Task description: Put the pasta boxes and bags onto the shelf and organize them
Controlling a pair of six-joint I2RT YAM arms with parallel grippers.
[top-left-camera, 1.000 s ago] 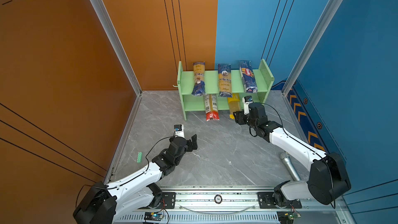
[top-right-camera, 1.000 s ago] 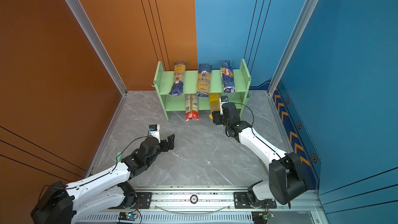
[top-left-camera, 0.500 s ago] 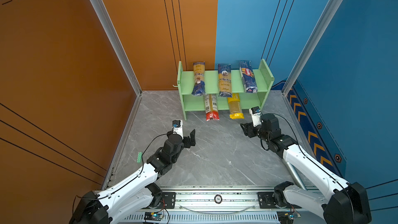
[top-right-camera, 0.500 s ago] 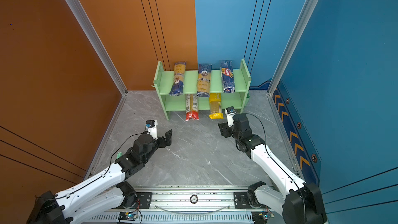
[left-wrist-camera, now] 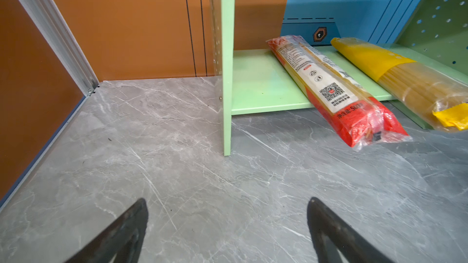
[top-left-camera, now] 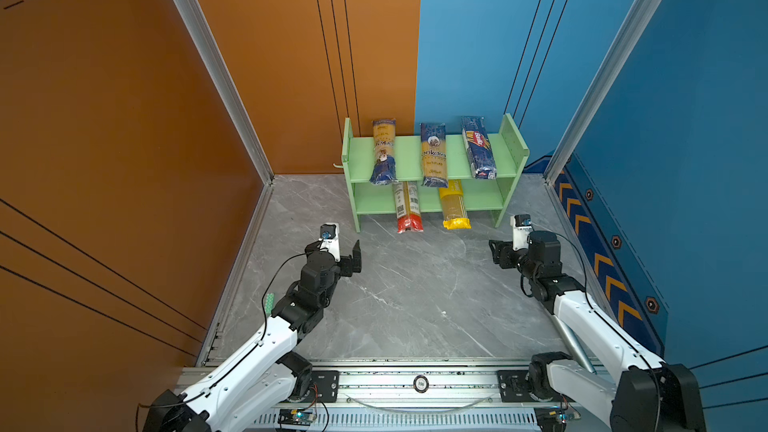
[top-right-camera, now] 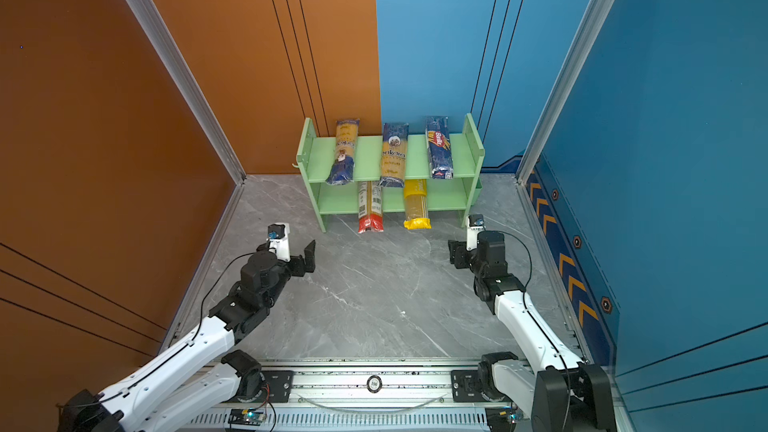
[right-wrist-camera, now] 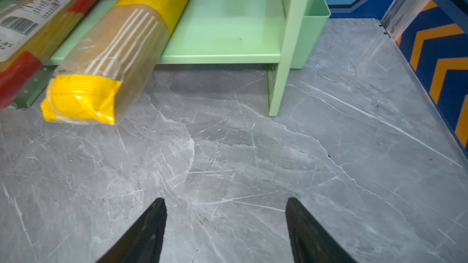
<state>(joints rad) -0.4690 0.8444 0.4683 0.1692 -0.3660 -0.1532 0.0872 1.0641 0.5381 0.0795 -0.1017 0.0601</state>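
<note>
The light green shelf point(top-left-camera: 409, 155) stands against the back wall. Its top tier carries two navy-and-yellow pasta packets point(top-left-camera: 383, 151) point(top-left-camera: 433, 155) and a navy Barilla packet point(top-left-camera: 478, 147). On the lower tier lie a red-ended packet point(top-left-camera: 407, 207) point(left-wrist-camera: 336, 92) and a yellow-ended packet point(top-left-camera: 454, 205) point(right-wrist-camera: 114, 46), both jutting out over the floor. My left gripper point(top-left-camera: 334, 249) point(left-wrist-camera: 228, 200) hovers open and empty in front of the shelf's left leg. My right gripper point(top-left-camera: 500, 253) point(right-wrist-camera: 226, 199) is open and empty near the right leg.
A silver cylinder point(top-left-camera: 571, 340) lies on the grey marble floor by the right wall, partly behind my right arm. A small green bin point(right-wrist-camera: 311, 29) hangs on the shelf's right side. Orange and blue walls enclose the floor; the arm rail point(top-left-camera: 415, 384) runs along the front.
My right gripper has drawn back from the yellow-ended packet toward the front right; the packet stays on the lower tier. My left gripper has shifted slightly left and toward the shelf.
</note>
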